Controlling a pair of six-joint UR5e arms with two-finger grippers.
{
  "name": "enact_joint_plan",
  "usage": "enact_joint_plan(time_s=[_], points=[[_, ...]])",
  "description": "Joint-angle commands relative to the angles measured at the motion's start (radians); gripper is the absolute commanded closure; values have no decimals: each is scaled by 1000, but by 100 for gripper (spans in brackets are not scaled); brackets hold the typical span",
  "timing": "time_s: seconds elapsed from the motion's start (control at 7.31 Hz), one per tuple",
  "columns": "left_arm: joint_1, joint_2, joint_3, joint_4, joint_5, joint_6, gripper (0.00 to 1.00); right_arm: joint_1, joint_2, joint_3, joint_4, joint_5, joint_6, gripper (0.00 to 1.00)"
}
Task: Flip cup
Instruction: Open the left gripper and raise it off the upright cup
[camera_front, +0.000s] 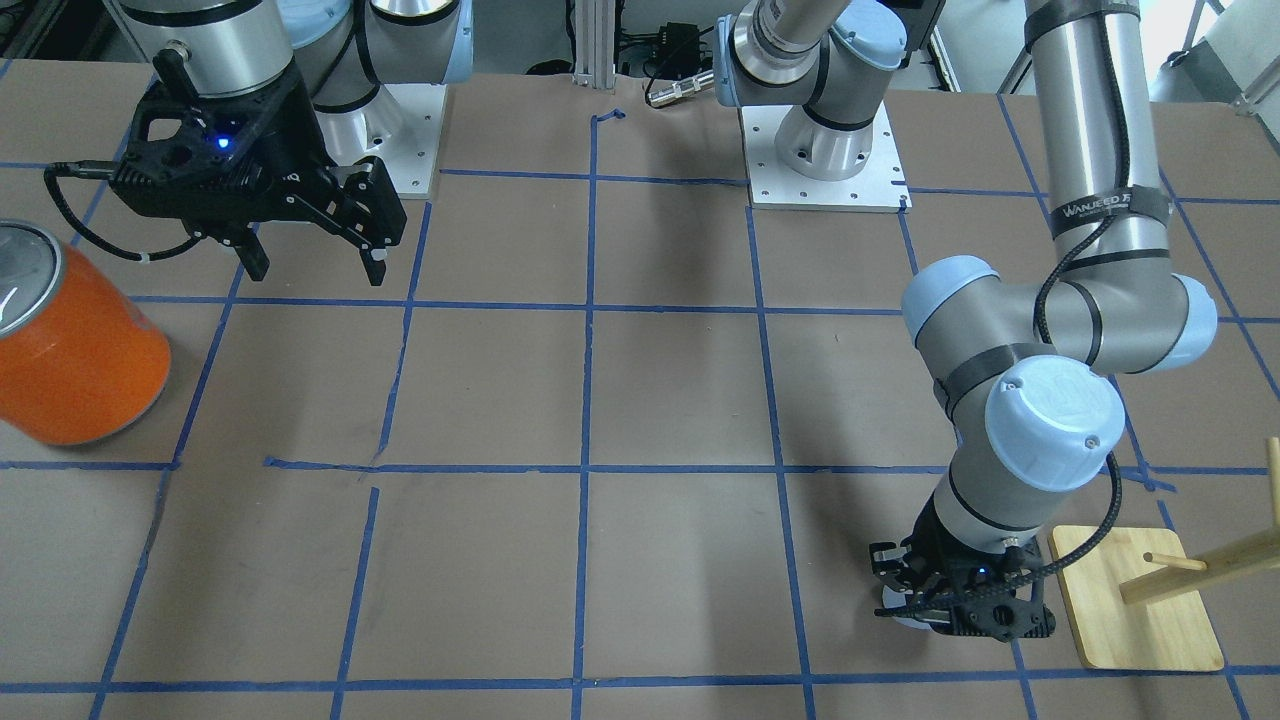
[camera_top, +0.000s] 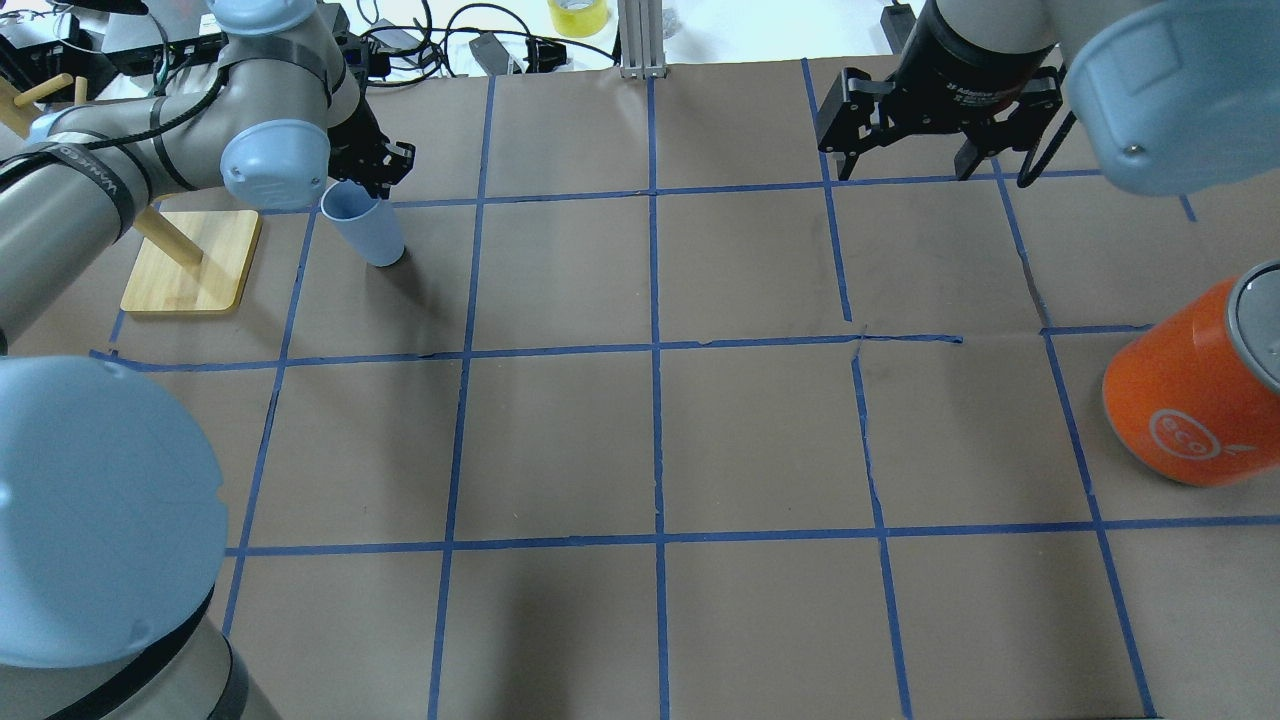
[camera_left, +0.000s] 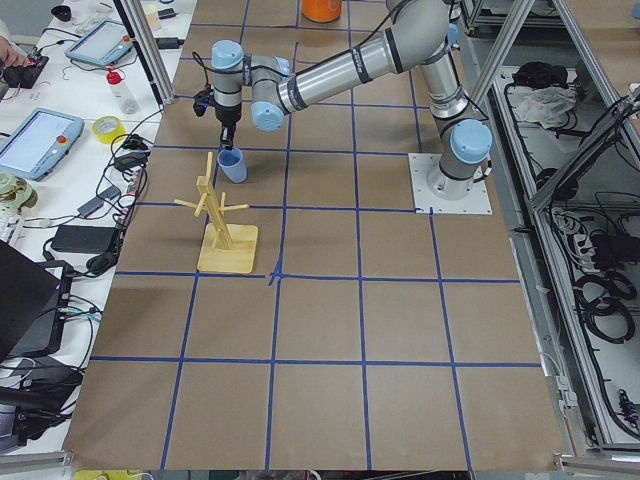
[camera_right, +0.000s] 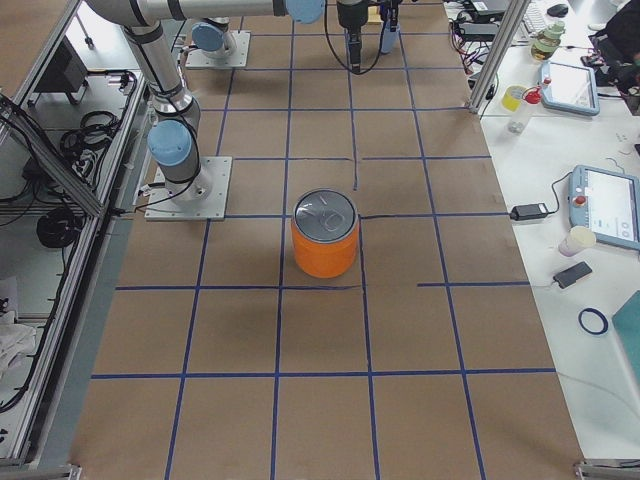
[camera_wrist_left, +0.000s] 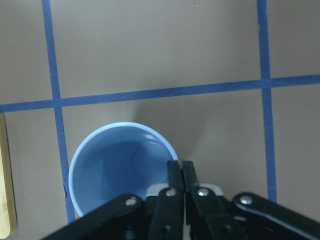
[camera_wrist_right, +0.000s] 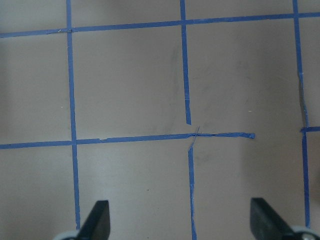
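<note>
The pale blue cup (camera_top: 363, 226) stands mouth up at the table's far left; it also shows in the left wrist view (camera_wrist_left: 117, 172) and the exterior left view (camera_left: 233, 166). My left gripper (camera_top: 381, 176) (camera_wrist_left: 181, 169) reaches down from above and is just above the cup's rim, its fingers nearly shut but starting to open. In the front-facing view the left gripper (camera_front: 918, 598) hides most of the cup. My right gripper (camera_top: 906, 165) (camera_front: 318, 265) is open and empty, hanging above the far right of the table, well away from the cup.
A large orange can (camera_top: 1190, 400) with a silver top stands at the right edge. A wooden peg rack (camera_top: 190, 262) on a bamboo base stands just left of the cup. Brown paper with blue tape lines covers the table (camera_top: 650, 440).
</note>
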Motion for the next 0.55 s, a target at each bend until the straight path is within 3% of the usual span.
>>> enact_joint_plan(time_s=[0.0, 0.14, 0.41], points=[[-1, 18, -15, 0, -21, -29, 29, 0, 0, 0, 1, 2, -2, 0], [-2, 40, -3, -16, -58, -29, 24, 0, 0, 0, 0, 2, -2, 0], [-16, 121, 1, -182, -66, -41, 19, 0, 0, 0, 0, 0, 0, 0]])
